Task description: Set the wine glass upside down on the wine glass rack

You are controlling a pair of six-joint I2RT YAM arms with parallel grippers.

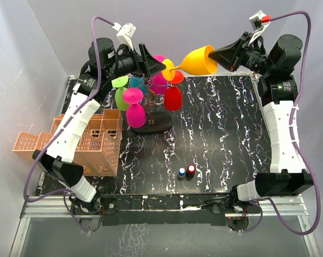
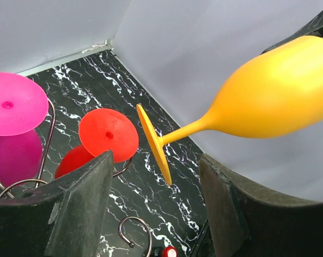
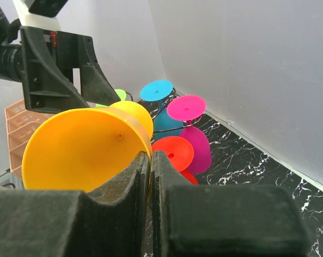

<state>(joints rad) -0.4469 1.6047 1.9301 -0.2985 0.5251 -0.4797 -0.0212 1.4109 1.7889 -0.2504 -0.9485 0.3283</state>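
Observation:
The yellow-orange wine glass [image 1: 199, 60] lies on its side in the air above the table's far edge. My right gripper [image 1: 217, 56] is shut on its rim; in the right wrist view [image 3: 151, 160] the fingers pinch the bowl wall [image 3: 81, 147]. The glass's foot [image 2: 153, 144] points at my left gripper [image 1: 153, 67], which is open [image 2: 156, 214] and empty, the foot's lower edge in the gap between its fingers, touching neither. The dark wire wine glass rack [image 1: 149, 97] stands below on its black oval base, holding several coloured glasses upside down. One free curled hook [image 2: 135, 230] shows.
On the rack hang a red glass [image 2: 108, 134], pink glasses [image 2: 14, 104], a cyan one [image 3: 156, 90] and a green one [image 1: 120, 91]. An orange lattice crate [image 1: 92, 144] sits at the left. Two small capped bottles [image 1: 185, 172] stand near the front. White walls close the back.

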